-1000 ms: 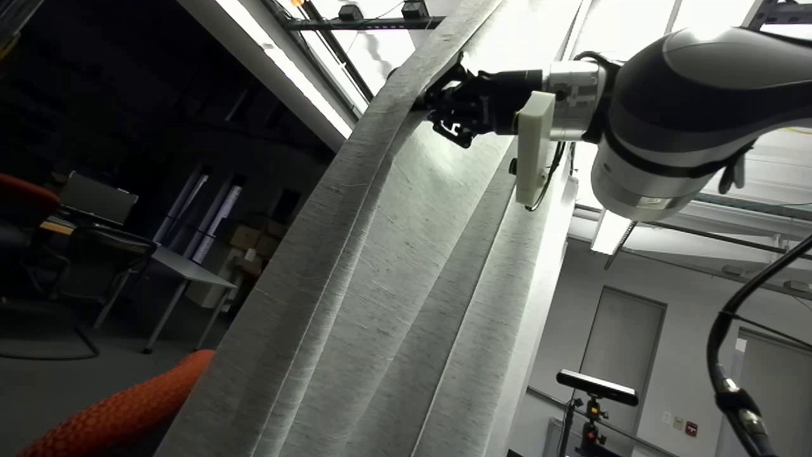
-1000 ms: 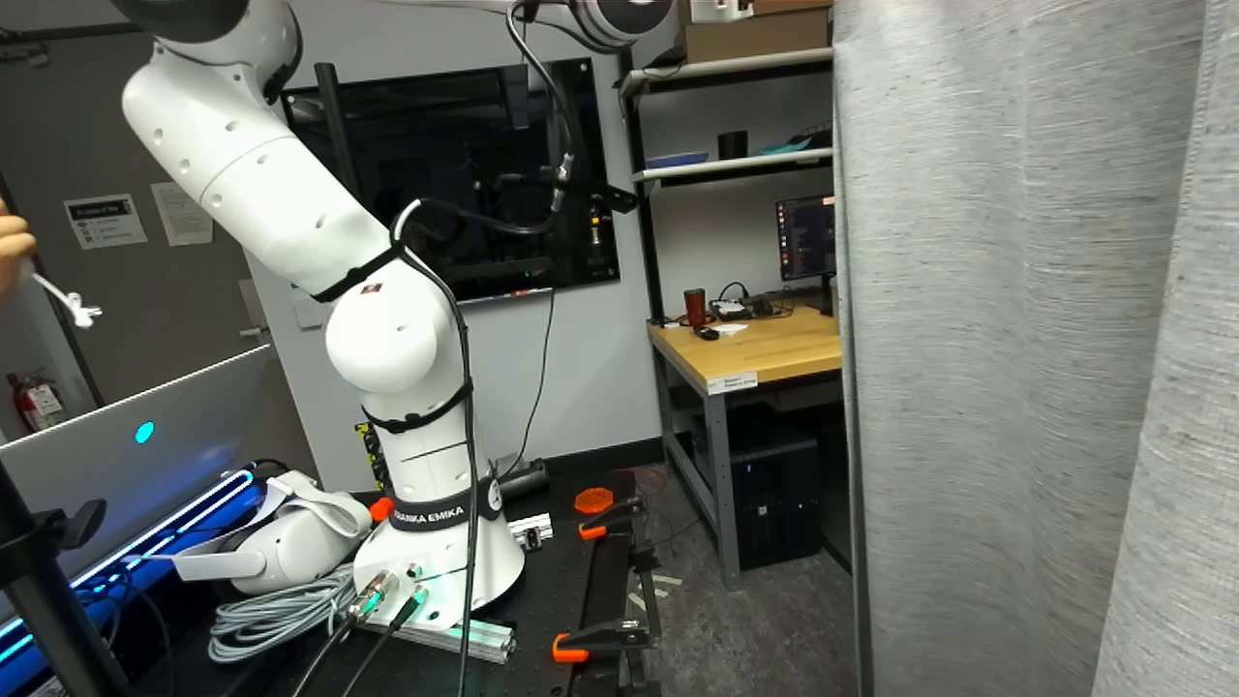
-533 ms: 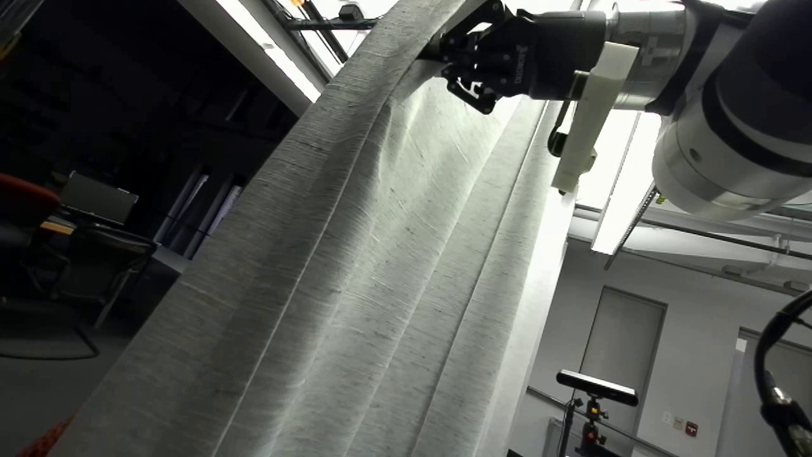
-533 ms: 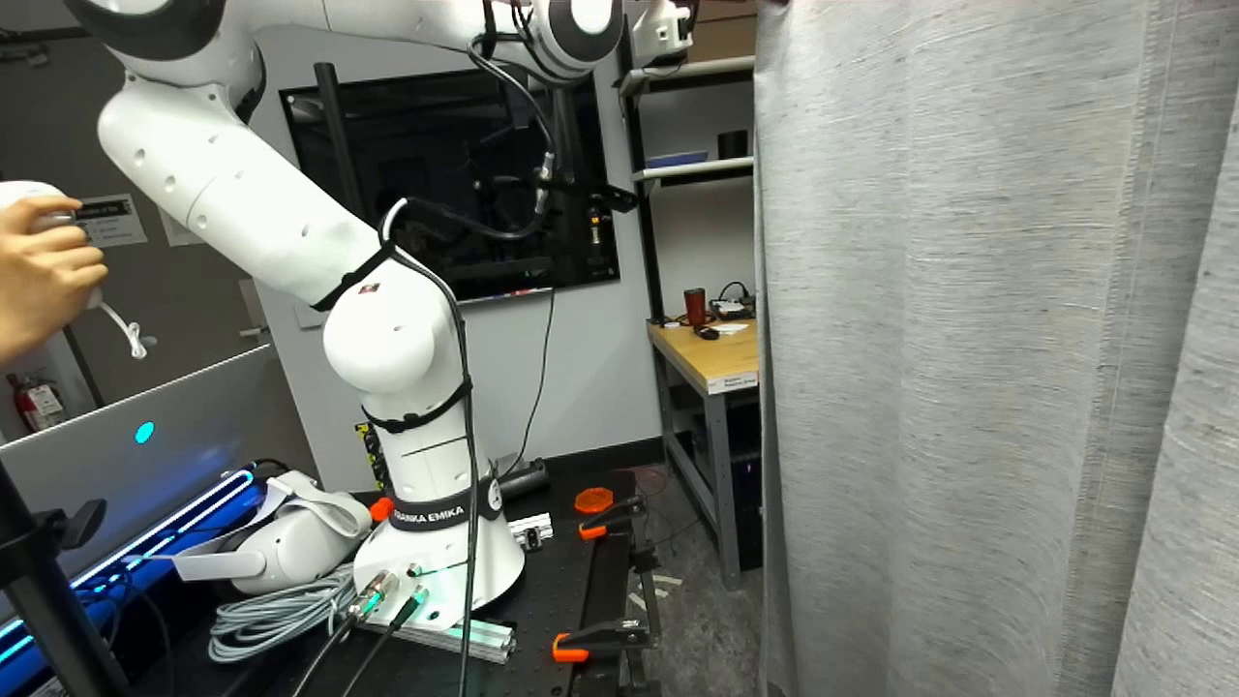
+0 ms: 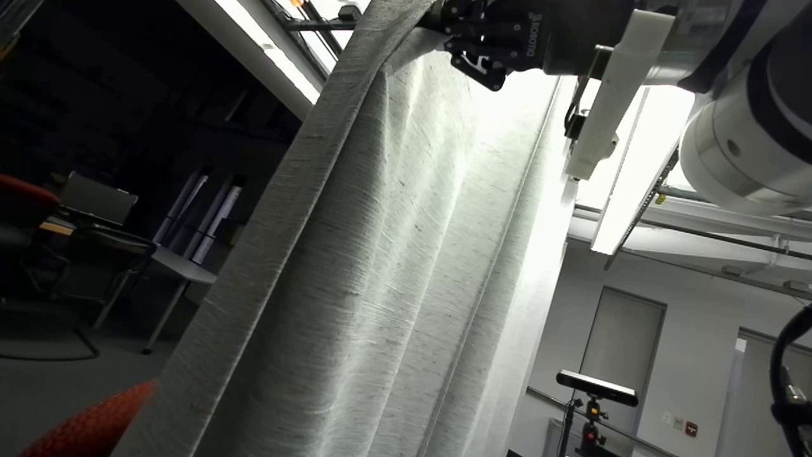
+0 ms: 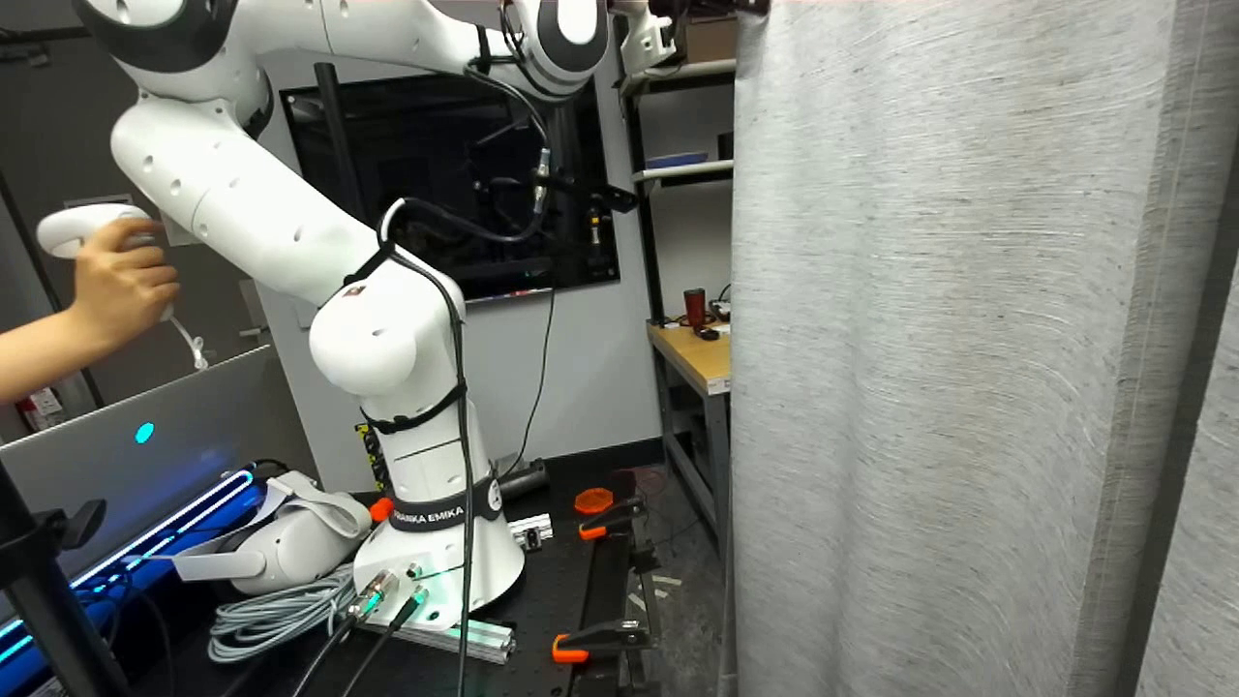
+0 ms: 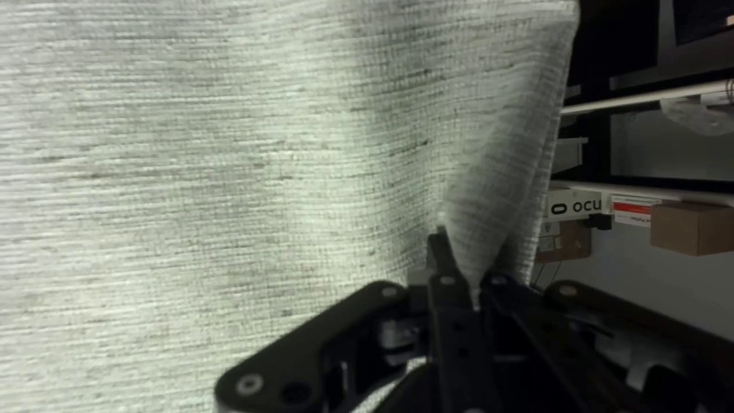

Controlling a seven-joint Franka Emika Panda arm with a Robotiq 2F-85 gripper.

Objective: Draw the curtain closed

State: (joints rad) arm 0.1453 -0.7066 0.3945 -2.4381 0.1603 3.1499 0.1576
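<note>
1. In an exterior view, the curtain (image 5: 393, 241) is seen suspended in long vertical folds, its top and bottom cut off by the frame. The gripper (image 5: 432, 18) is positioned high in the picture, and the cloth is gathered into a peak there. From this creasing, the material is judged soft and limp: it can be pulled but not pushed.

2. In an exterior view, the right part of the frame is filled by the curtain (image 6: 939, 368). The shelf (image 6: 682, 172) and the desk (image 6: 702, 360) are partly hidden behind its free edge; the rest of each is exposed, and closing is judged incomplete. Given the height of the panel, some drag should be expected, although the cloth itself is probably light.

3. In the wrist view, the jaws are clenched on a fold of the curtain near its free edge, with cloth seen between the fingers (image 7: 453, 304). A grainy weave is shown, so little slip is expected; threads could be strained by a sharp tug. A hold close to this edge is recommended, with a doubled layer taken where possible.
</note>
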